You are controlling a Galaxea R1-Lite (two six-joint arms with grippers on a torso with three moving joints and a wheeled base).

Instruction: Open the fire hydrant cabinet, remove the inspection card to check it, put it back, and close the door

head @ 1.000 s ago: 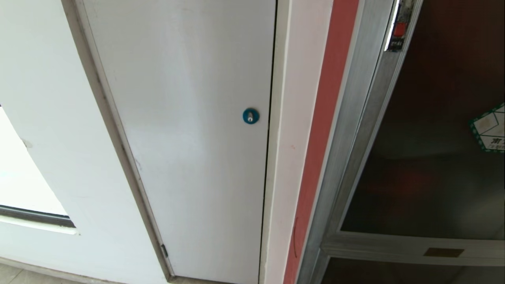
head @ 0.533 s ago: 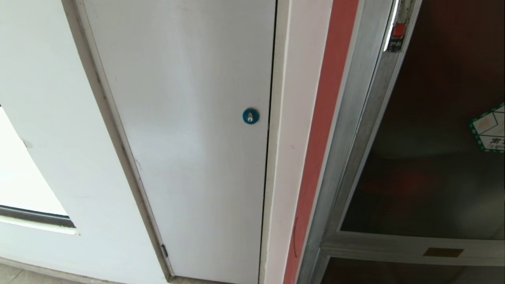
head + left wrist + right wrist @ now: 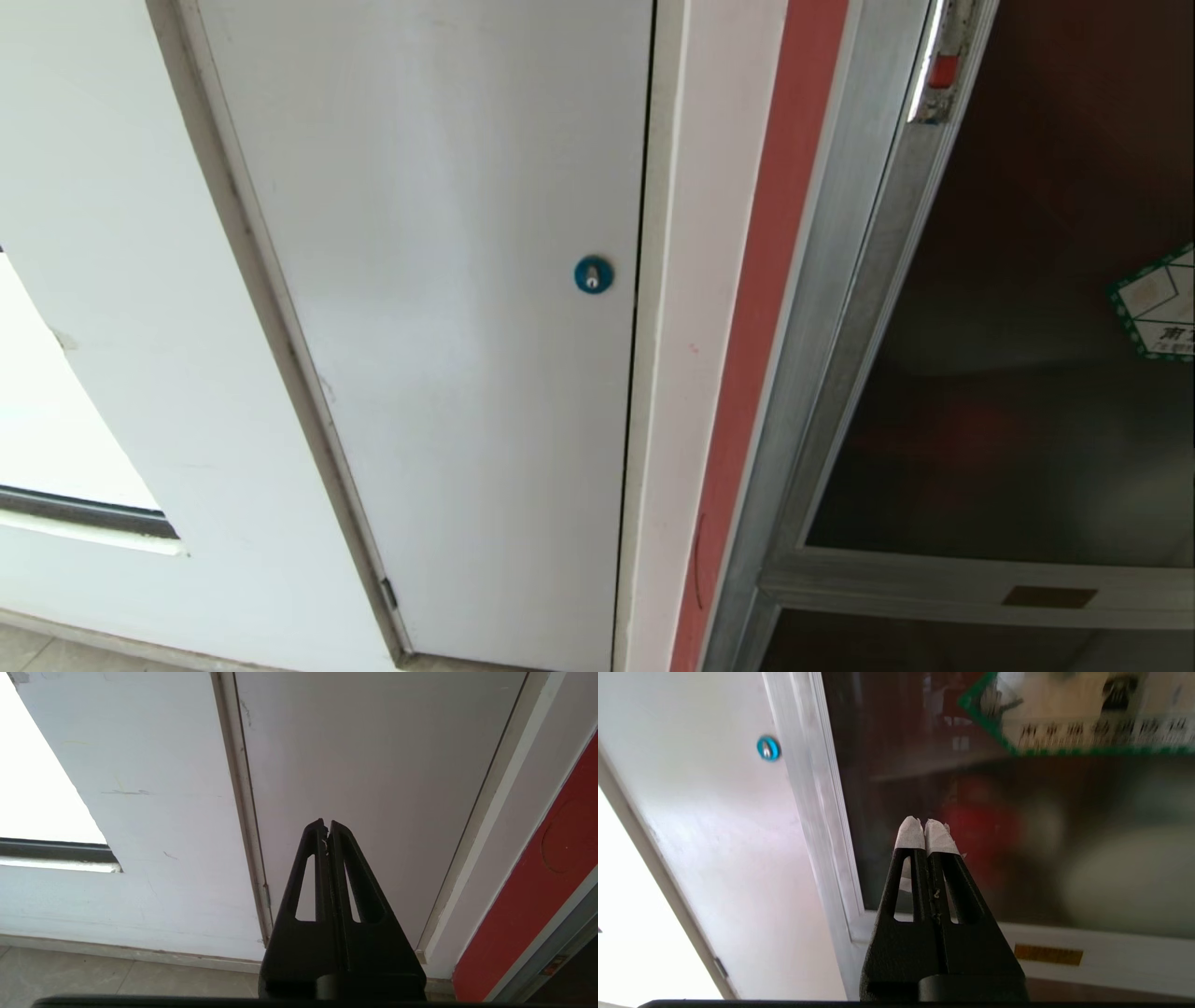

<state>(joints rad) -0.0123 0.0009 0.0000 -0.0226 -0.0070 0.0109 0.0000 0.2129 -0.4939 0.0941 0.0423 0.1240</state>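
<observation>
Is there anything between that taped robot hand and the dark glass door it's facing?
Nothing visible. The right hand, shut, faces the door with only open air between them. The inspection card isn't visible; it would lie behind that closed door.

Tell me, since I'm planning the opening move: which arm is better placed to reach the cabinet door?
Probably the right: its end effector faces the door; the left end effector faces the white door.

A strip of grey tiled floor (image 3: 117, 977) runs along the foot of the white wall (image 3: 154, 812).
</observation>
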